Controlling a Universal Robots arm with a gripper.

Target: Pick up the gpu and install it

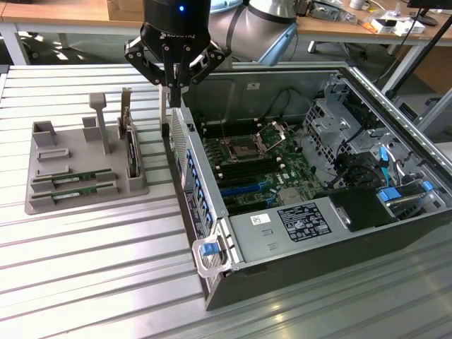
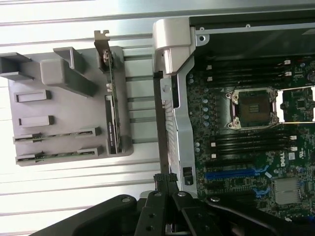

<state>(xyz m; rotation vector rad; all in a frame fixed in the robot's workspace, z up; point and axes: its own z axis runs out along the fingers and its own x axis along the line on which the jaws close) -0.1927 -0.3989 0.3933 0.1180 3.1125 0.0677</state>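
None of the task is done: the gpu (image 1: pixel 74 176) is seen slotted in the tray (image 1: pixel 32 205), well apart from the gripper (image 1: pixel 174 102), whose jaws are pressed together, empty, over the case (image 1: pixel 185 152) edge.

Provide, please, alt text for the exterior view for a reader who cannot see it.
A robot arm's shut gripper hangs above the edge of an open computer case, its motherboard exposed. At the exterior view's left, a grey holder carries two green sticks in slots and a dark upright card.
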